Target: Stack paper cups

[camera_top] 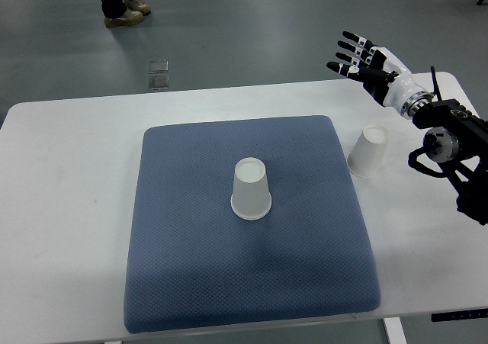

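A white paper cup (251, 189) stands upside down near the middle of the blue mat (183, 268). A second white paper cup (369, 152) stands upside down on the white table (69, 207), just off the mat's right edge. My right hand (357, 57) hovers beyond the table's far right corner, above and behind that second cup, with its fingers spread and nothing in them. The right arm (450, 142) enters from the right edge. My left arm does not show.
A person's legs and shoes (126, 12) stand on the grey floor at the top left. A small floor plate (158, 75) lies just past the table's far edge. The table's near edge runs along the bottom.
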